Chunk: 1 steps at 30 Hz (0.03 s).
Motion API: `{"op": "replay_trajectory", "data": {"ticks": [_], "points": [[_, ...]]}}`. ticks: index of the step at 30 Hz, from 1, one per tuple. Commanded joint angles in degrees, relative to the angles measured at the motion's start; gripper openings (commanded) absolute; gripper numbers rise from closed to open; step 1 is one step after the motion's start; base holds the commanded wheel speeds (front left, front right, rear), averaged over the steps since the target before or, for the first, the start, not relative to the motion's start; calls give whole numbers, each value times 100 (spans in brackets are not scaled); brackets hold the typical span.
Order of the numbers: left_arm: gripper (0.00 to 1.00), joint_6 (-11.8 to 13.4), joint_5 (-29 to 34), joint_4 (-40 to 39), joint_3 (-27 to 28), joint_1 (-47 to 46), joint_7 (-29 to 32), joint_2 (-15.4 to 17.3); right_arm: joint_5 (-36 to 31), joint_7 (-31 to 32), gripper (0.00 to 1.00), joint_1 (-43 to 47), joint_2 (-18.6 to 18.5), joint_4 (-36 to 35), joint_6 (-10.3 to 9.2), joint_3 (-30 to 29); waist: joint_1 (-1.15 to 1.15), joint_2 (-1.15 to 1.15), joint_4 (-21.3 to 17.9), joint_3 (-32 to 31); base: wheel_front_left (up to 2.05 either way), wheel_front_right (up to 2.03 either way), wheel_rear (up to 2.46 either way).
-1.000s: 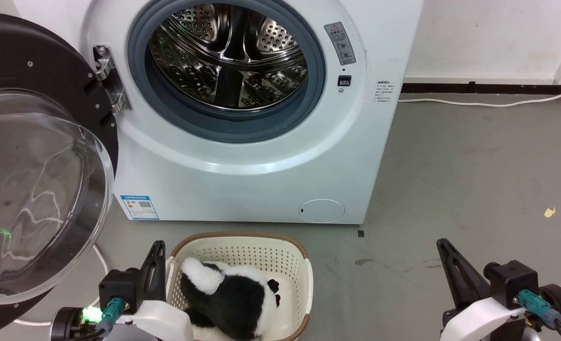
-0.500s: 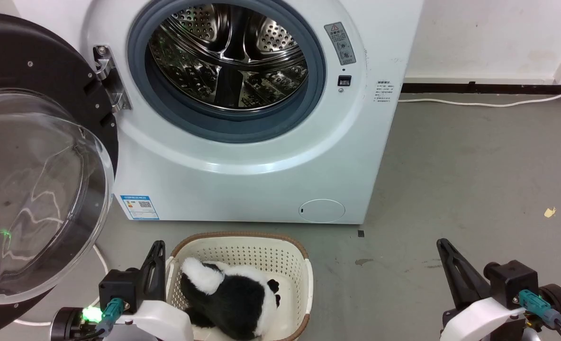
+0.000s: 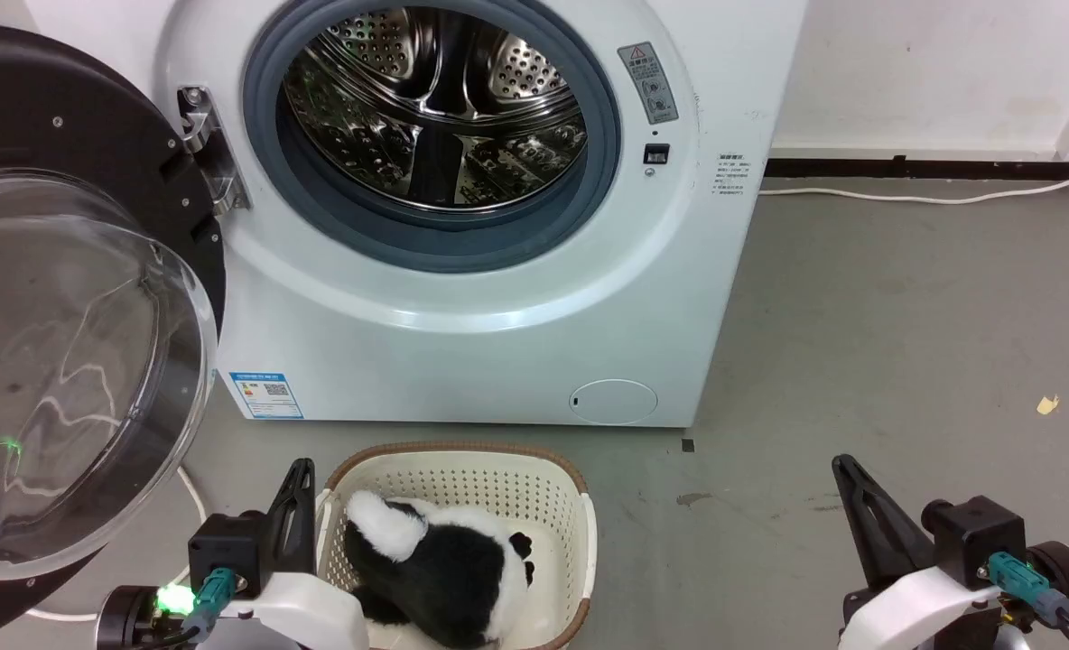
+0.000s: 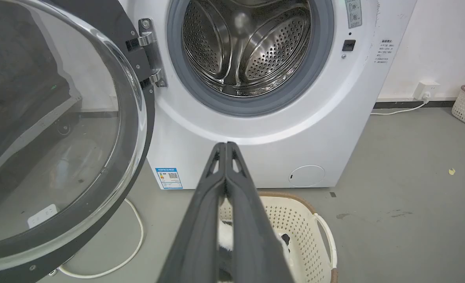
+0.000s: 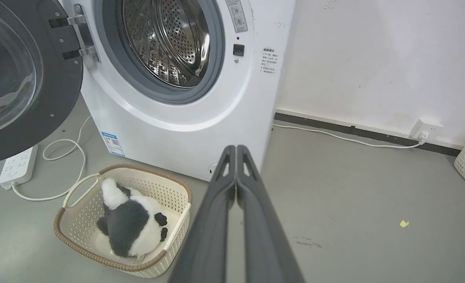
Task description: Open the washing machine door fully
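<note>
Glossy black, round, with a bulging clear glass bowl at its middle: the washing machine door [image 3: 74,316] stood swung wide out to the left of the machine. It hung on its metal hinge [image 3: 212,153] at the left edge of the opening, inner face and glass turned toward the room. No gripper touched it.

Steel drum [image 3: 435,99], perforated, grey-rimmed: fully exposed in the white machine front.

Left gripper [image 4: 225,145]: low and near, by the left side of the basket. Its two dark fingers were pressed together along their length and clasped nothing. It was well apart from the door.

Right gripper [image 5: 236,147]: low and near on the right, over bare grey floor [image 3: 905,316]. Its fingers were likewise closed against each other and empty.

Cream basket [image 3: 462,449], brown-rimmed and perforated: on the floor just in front of the machine, near the small round white flap [image 3: 613,402].

Plush toy [image 3: 435,560], black and white: lying inside the basket.

White power strip [image 5: 16,167]: on the floor at the left, beneath the open door, with a white cable [image 5: 65,157] looping beside it.
</note>
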Motion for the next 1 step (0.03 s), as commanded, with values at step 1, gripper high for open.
{"op": "replay_trajectory", "data": {"ticks": [1], "points": [[0,-25,52,-21,-1,-88,2,4,-43,4,0,-68,23,-26,5,-5,0,0,0,0,0,0,0]]}}
